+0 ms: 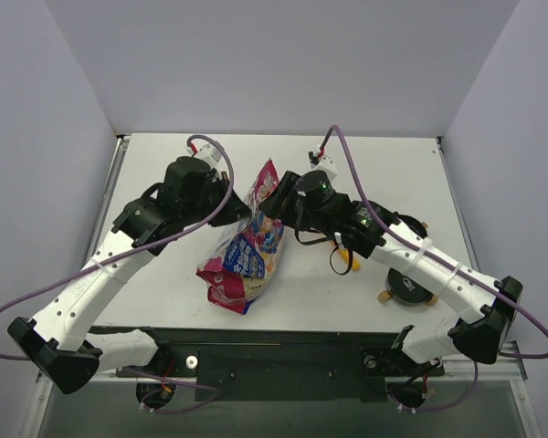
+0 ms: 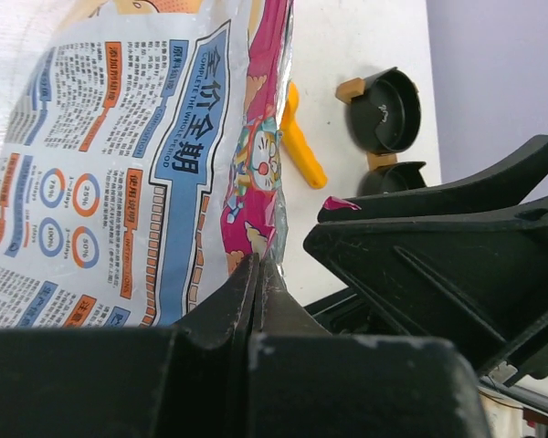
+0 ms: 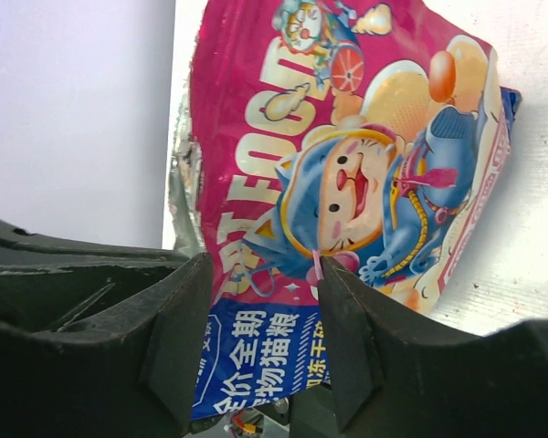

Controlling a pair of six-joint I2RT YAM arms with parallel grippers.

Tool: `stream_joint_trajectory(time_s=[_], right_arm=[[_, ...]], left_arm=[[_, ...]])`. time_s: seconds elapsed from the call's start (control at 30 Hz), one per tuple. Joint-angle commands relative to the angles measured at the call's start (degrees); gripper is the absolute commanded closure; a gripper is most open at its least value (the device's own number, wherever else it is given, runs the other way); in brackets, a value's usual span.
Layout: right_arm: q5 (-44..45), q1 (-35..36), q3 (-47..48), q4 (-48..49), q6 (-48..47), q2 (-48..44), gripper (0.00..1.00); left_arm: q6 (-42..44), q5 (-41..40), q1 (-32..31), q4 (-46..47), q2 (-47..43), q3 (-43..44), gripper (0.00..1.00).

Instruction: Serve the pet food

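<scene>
Pet food is unseen, likely inside the limp, slippery pink-and-blue cartoon-printed foil bag (image 1: 245, 255) on the white desk (image 1: 164, 169). Left claw (image 2: 256, 283) is clamped on its side seam; right claw (image 3: 260, 338) gapes in front of its printed face

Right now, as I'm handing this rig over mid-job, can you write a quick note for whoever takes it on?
Left hand: shut on the side edge of the bag.
Right hand: open, both fingers in front of the bag's printed face, not clamped on it.
Bag: held up between the two arms, mid-table. No opening shows and no pet food is in view.
Black bowl: on the right arm's side, empty, with a second bowl beside it.
Done: one side of the bag gripped.
Left: probably close the right hand, open the bag, pour into a bowl.
</scene>
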Motion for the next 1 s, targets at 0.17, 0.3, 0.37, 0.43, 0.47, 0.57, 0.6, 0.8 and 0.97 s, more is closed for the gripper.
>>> stream_joint_trajectory(time_s=[0.17, 0.3, 0.37, 0.43, 0.47, 0.57, 0.6, 0.8, 0.97], right_arm=[[1.4, 1.5, 1.6, 3.6, -2.4, -0.2, 0.55], [1.3, 1.6, 2.0, 3.4, -2.8, 1.3, 0.63], [0.8, 1.6, 2.0, 4.2, -2.9, 1.8, 0.66], [0.4, 1.7, 2.3, 4.6, -3.3, 2.1, 0.66], [0.3, 1.8, 2.5, 4.6, -3.8, 2.2, 0.66], [1.4, 2.0, 3.2, 3.2, -4.7, 1.9, 0.62], [1.7, 2.0, 3.1, 2.9, -5.1, 1.2, 0.61], [2.9, 2.0, 4.3, 2.1, -6.9, -0.4, 0.58], [0.7, 2.0, 5.9, 2.3, -7.6, 1.5, 0.59]], left_arm=[[-4.3, 9.0, 2.2, 3.4, -1.9, -3.0, 1.00], [-4.4, 8.7, 2.2, 2.4, -2.3, -3.3, 1.00], [-4.9, 8.6, 2.2, 2.4, -2.6, -3.7, 1.00], [-5.0, 8.8, 2.3, 2.3, -2.7, -4.2, 1.00], [-5.1, 8.8, 2.2, 2.2, -2.7, -4.2, 1.00], [-5.1, 8.7, 2.2, 2.0, -2.9, -3.9, 1.00], [-5.0, 8.7, 2.3, 1.7, -2.8, -3.6, 1.00], [-4.8, 9.3, 2.4, 1.2, -2.8, -3.3, 1.00], [-4.4, 9.9, 2.4, 1.4, -2.7, -2.9, 1.00]])
